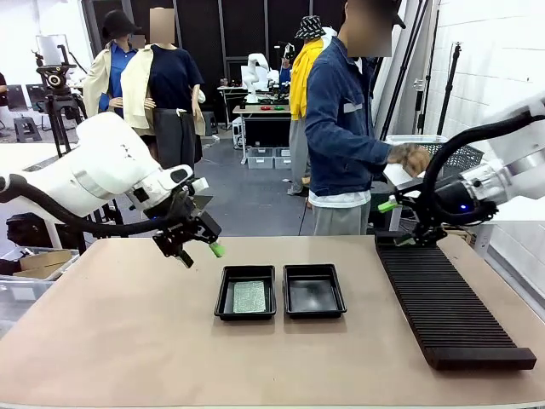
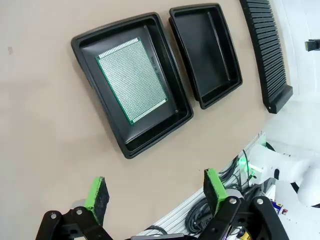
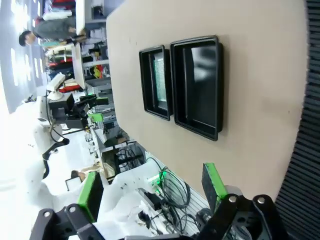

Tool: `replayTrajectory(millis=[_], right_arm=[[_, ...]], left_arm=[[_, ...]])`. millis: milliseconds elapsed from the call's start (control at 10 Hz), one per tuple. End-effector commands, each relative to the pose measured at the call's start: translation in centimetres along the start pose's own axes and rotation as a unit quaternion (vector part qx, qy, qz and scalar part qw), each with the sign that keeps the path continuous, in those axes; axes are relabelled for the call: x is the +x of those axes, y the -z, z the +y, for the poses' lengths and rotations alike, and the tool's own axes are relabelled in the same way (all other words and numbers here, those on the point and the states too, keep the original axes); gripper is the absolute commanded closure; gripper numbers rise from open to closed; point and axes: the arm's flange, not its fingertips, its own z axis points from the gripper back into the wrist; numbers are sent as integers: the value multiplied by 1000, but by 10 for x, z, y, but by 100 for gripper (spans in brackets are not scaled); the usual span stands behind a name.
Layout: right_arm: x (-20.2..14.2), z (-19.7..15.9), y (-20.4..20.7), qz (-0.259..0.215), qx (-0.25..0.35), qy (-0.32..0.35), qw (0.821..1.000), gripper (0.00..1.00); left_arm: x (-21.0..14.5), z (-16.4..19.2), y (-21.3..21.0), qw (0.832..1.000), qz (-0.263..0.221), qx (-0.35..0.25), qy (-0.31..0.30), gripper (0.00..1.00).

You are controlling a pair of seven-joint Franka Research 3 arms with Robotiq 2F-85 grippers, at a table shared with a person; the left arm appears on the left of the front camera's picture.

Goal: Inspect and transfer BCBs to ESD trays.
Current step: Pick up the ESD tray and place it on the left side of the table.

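Observation:
Two black ESD trays lie side by side at the table's middle. The left tray [image 1: 223, 294] [image 2: 85, 45] [image 3: 147, 107] holds one green BCB [image 1: 249, 296] [image 2: 132, 80] [image 3: 159, 77] flat on its floor. The right tray [image 1: 313, 294] [image 2: 205, 50] [image 3: 200, 85] holds nothing. My left gripper [image 1: 202, 254] [image 2: 156, 192] hovers open and empty above the table, left of the trays. My right gripper [image 1: 394, 223] [image 3: 150, 187] is open and empty over the far end of the rack, well right of the trays.
A long black ribbed rack [image 1: 443, 302] [image 2: 267, 50] [image 3: 307, 165] lies along the table's right side. A person stands at the far side, one hand [image 1: 411, 158] beside a grey wire basket [image 1: 464, 153]. Bare tabletop [image 1: 119, 332] spreads left of and in front of the trays.

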Motion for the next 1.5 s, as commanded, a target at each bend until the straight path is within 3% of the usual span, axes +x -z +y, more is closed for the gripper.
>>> replayTrajectory(millis=[0, 100, 400, 600, 900, 1000, 1400], right_arm=[[-8, -20, -13, -14, 30, 4, 999, 0], [-22, -22, -13, -20, 38, 16, 999, 0], [-109, -13, -21, -24, -30, 8, 999, 0], [-136, -25, -33, 2, -42, 31, 999, 0], [-149, -38, -52, -8, -19, 32, 999, 0], [-146, -35, -35, -2, -41, 34, 999, 0], [-146, -35, -35, -2, -41, 34, 999, 0]], left_arm=[[9, -9, 14, 1000, 13, 20, -1, 0], [9, -9, 19, 1000, 18, 23, 0, 0], [11, -4, 24, 999, 23, 22, -8, 0], [15, -1, 24, 999, 21, 24, -8, 0], [15, -1, 25, 999, 26, 26, -13, 0], [18, -2, 27, 999, 27, 25, -16, 0], [37, -5, 54, 997, 23, 71, -27, 0]])
